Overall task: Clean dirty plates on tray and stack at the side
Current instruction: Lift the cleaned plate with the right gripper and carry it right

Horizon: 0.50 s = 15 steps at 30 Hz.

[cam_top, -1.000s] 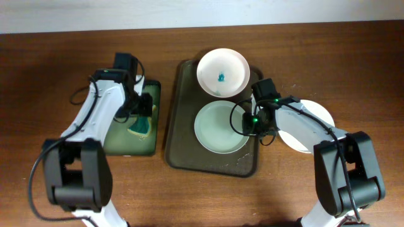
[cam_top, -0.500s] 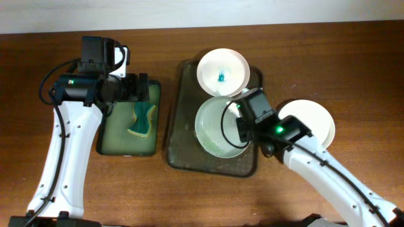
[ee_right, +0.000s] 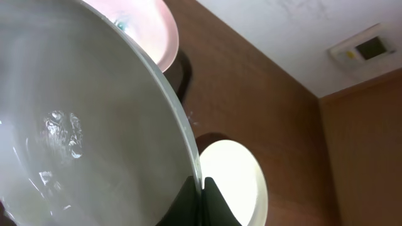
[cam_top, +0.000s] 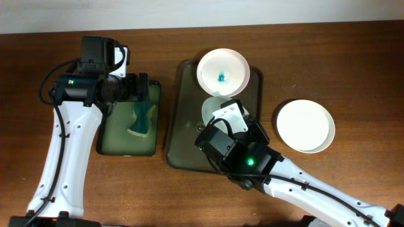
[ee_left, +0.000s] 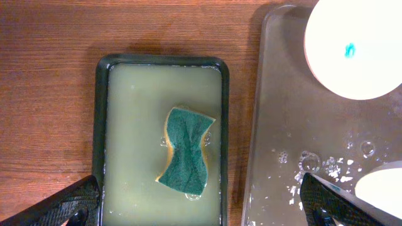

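Note:
My right gripper (ee_right: 202,189) is shut on the rim of a wet white plate (ee_right: 81,125) and holds it tilted above the dark tray (cam_top: 183,113). From overhead, only a part of that plate (cam_top: 212,108) shows beside the right arm. A dirty plate (cam_top: 223,72) with a teal smear sits at the tray's far end. It also shows in the left wrist view (ee_left: 355,44). A clean white plate (cam_top: 305,125) lies on the table to the right of the tray. My left gripper (ee_left: 201,207) is open and empty above the sponge (ee_left: 185,150).
The green-and-yellow sponge lies in soapy water in the smaller green tray (cam_top: 113,142), left of the dark tray. Water drops and suds dot the dark tray's floor (ee_left: 308,160). The right arm (cam_top: 278,173) crosses the tray's near right corner.
My right gripper has lifted the wet plate off the tray and tilted it. The left gripper rose from the sponge tray over the past second.

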Available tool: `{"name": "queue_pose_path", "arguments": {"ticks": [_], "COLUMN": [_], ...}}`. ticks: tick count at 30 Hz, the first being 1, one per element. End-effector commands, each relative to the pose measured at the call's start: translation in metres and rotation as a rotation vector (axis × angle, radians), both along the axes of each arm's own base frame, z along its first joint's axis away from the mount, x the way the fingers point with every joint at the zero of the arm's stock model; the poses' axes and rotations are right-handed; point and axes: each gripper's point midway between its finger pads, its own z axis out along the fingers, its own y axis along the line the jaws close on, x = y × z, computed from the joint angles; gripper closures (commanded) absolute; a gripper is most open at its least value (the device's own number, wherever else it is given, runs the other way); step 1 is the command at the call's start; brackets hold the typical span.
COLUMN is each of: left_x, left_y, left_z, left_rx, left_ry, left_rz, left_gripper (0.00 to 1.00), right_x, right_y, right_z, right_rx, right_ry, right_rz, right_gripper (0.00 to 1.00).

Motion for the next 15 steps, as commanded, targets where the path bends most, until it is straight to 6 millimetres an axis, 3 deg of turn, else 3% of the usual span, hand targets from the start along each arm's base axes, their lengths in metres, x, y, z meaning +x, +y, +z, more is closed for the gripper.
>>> {"name": "queue_pose_path", "arguments": {"ticks": [1,15], "left_x": [0.0012,0.0012], "left_y": [-0.0017,-0.0017], "left_z": [0.0007,0.0007], "left_rx": [-0.005,-0.005], "left_ry": [-0.003,-0.003], "left_rz": [-0.012,-0.012], "left_gripper": [0.00,0.00], "right_x": [-0.0010,-0.0006], "right_y": [-0.0025,-0.0099], "right_z": [0.0231,0.0295], "right_rx": [-0.004,-0.046], "right_ry": [-0.075,-0.107], "right_rz": [-0.016,-0.041], "right_gripper": [0.96,0.96]}}
